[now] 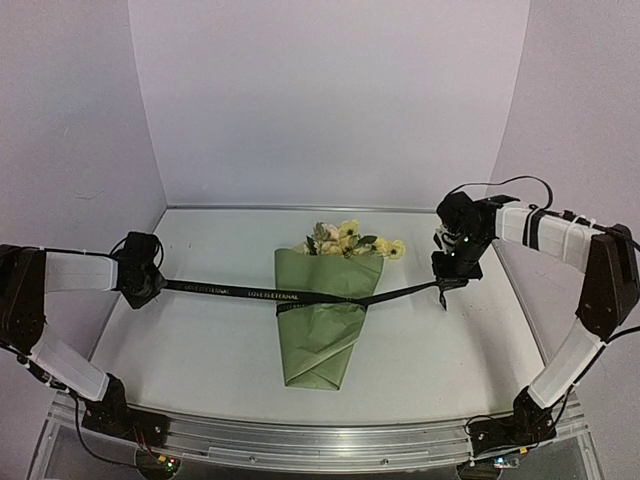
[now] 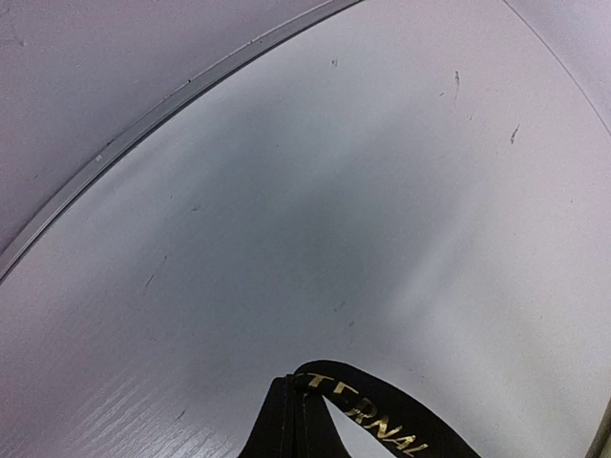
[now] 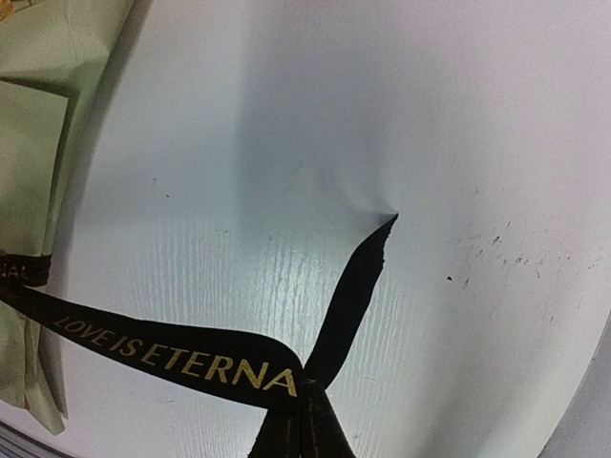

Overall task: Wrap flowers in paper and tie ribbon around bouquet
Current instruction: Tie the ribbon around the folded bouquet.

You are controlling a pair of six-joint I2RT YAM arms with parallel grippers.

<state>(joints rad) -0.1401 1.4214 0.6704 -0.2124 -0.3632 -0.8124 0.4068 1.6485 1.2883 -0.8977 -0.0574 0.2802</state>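
Observation:
The bouquet lies mid-table: yellow and cream flowers poke out the far end of an olive-green paper cone. A black ribbon with gold lettering is stretched taut across the cone, crossed at its middle. My left gripper is shut on the ribbon's left end, seen in the left wrist view as a single strand running off to the lower right. My right gripper is shut on the ribbon's right end, with a short tail sticking past the fingers. The paper's edge shows at the left of the right wrist view.
White tabletop enclosed by pale walls on the left, back and right. A metal rail runs along the near edge between the two arm bases. The seam of table and left wall shows in the left wrist view.

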